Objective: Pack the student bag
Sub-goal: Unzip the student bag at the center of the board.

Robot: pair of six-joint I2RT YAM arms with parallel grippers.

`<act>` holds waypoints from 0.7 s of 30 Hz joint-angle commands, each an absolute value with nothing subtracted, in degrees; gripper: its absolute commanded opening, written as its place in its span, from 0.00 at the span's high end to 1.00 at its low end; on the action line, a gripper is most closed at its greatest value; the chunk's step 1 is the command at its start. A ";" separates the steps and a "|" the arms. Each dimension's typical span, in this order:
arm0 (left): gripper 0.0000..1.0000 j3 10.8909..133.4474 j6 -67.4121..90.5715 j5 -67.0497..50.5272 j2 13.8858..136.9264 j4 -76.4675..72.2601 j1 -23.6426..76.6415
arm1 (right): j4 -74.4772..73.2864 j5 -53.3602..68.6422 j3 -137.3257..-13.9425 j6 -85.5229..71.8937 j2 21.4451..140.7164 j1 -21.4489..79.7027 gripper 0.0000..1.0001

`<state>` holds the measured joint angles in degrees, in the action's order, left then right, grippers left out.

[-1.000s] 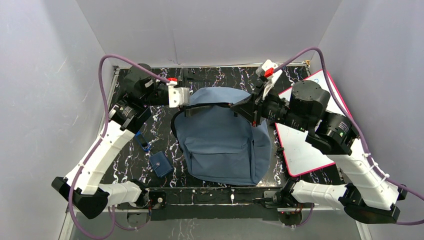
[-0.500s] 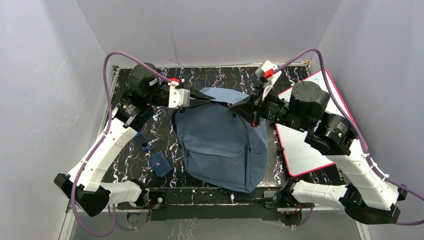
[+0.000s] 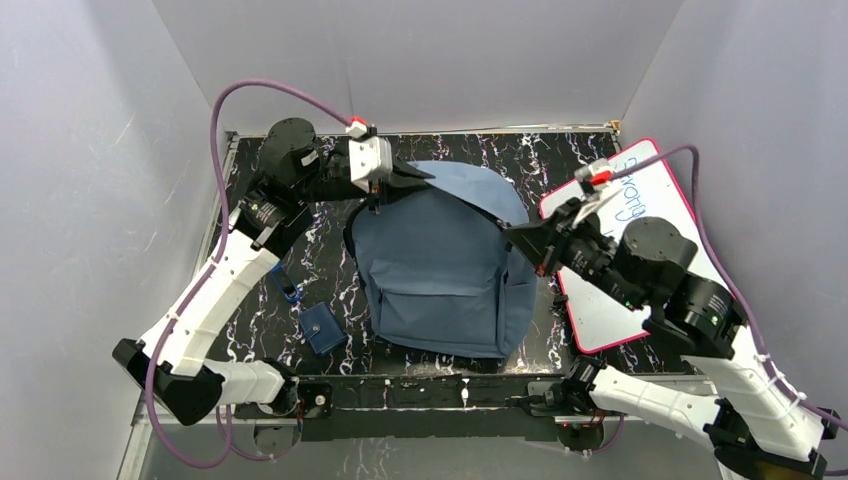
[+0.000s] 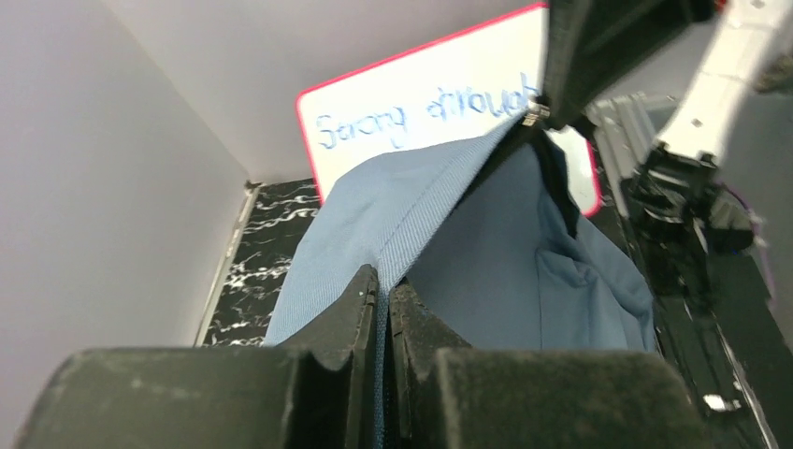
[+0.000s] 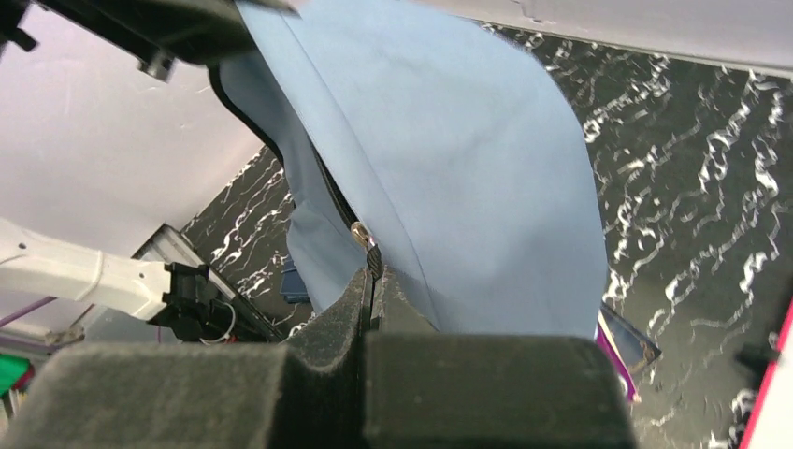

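The student bag [image 3: 440, 275], a large slate-blue backpack, lies in the middle of the table with its top lifted. My left gripper [image 3: 428, 178] is shut on the blue fabric edge at the bag's top left; in the left wrist view the jaws [image 4: 383, 281] pinch that edge of the bag [image 4: 561, 271]. My right gripper [image 3: 510, 236] is shut on the zipper pull [image 5: 363, 236] at the bag's right side, its jaws [image 5: 372, 273] tight together under the bag's cloth [image 5: 449, 140]. The zipper line runs taut between the two grippers.
A pink-rimmed whiteboard [image 3: 640, 205] with blue writing lies at the right, also in the left wrist view as the whiteboard [image 4: 421, 112]. A small dark-blue pouch [image 3: 323, 328] and a blue clip [image 3: 288, 285] lie left of the bag. Grey walls enclose the table.
My left gripper has shut on the bag's top edge. My right gripper has pulled the zipper pull rightward and nearer, away from the left gripper.
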<state>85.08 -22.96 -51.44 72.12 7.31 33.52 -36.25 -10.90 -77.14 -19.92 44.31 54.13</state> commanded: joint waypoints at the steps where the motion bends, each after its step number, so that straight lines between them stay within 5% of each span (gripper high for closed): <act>1: 1.00 92.19 -10.60 -36.35 71.36 -2.78 32.70 | -38.37 -21.68 -74.68 -28.42 38.34 53.99 1.00; 21: 1.00 97.87 -6.40 -31.70 74.16 -3.06 32.70 | -56.87 -40.24 -55.61 -62.72 22.66 54.04 1.00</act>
<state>92.97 -6.52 -37.80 76.64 5.28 34.35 -47.64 -33.56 -58.76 -55.92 26.04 54.15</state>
